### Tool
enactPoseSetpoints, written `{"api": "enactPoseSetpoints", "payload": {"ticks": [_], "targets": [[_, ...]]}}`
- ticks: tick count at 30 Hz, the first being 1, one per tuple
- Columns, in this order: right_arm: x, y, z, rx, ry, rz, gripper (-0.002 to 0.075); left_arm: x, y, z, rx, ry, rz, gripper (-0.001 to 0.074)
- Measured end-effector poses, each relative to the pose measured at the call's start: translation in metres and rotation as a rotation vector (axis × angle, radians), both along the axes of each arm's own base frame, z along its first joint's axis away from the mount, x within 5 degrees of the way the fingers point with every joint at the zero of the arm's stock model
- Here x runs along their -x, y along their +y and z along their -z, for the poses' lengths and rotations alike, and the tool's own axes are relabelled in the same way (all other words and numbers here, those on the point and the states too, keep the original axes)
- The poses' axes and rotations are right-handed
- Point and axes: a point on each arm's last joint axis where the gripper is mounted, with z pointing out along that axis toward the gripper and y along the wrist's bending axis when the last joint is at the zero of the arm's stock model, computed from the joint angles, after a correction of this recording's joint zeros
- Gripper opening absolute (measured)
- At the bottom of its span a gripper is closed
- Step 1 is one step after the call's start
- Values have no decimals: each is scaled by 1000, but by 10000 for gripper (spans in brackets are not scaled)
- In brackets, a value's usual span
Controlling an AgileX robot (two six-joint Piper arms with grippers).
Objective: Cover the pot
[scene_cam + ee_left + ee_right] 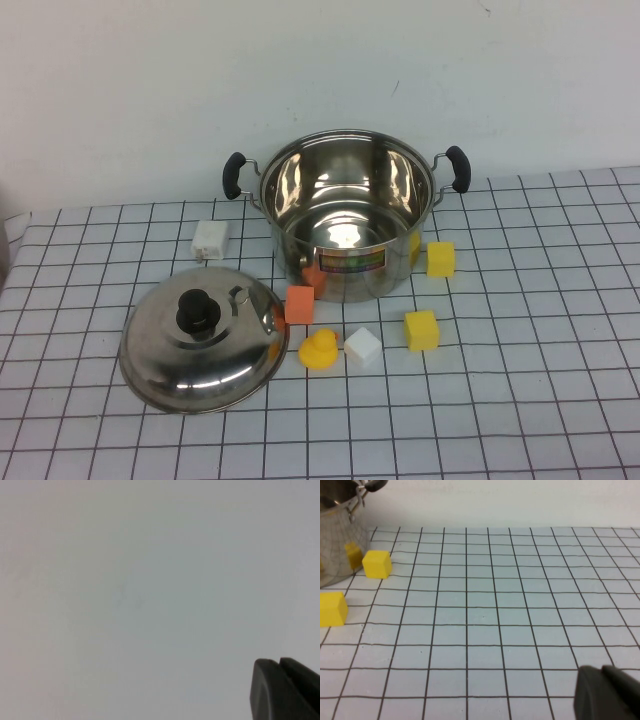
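Note:
The shiny steel pot (345, 215) with two black side handles and a colourful label stands open and empty at the back middle of the grid table. Its wall also shows in the right wrist view (340, 540). The domed steel lid (204, 338) with a black knob (197, 313) lies on the table, front left of the pot. Neither arm shows in the high view. My left gripper (279, 662) is shut and empty, facing a blank pale surface. My right gripper (601, 670) is shut and empty, low over the table to the right of the pot.
A white block (210, 240) lies left of the pot. An orange cube (299, 304), a yellow duck (319, 350), a white cube (363, 347) and two yellow cubes (422, 330) (440, 259) lie in front of and beside the pot. A white wall stands behind.

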Motion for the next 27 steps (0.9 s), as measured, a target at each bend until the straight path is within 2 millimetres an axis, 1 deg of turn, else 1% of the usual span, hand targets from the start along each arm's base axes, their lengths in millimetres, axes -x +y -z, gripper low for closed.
{"api": "enactPoseSetpoints", "payload": {"ticks": [3,6,8,12,14,15,16,18,20,23,25,27], "targets": [[0,0,0,0,0,0,9,-3,-2,-3,1,122,27,-1],[0,0,0,0,0,0,9,0,-4,-25,-22,179,46,-1],[0,0,0,0,0,0,9,0,-5,-45,-30,191,51,-1],[0,0,0,0,0,0,9,-13,-6,-80,-49,240,49,-1],[0,0,0,0,0,0,9,-27,-7,-92,-77,283,40,-1],[0,0,0,0,0,0,9,-34,-7,-95,-92,304,36,-1],[0,0,0,0,0,0,9,-42,-7,-96,-102,334,33,-1],[0,0,0,0,0,0,9,-60,-7,-94,-119,396,30,-1],[0,0,0,0,0,0,9,-83,-8,-84,-124,481,32,-1],[0,0,0,0,0,0,9,-111,-8,-69,-107,578,43,-1],[0,0,0,0,0,0,9,-127,-8,-61,-96,607,48,-1],[0,0,0,0,0,0,9,-143,-10,-55,-90,589,60,-1]]}}
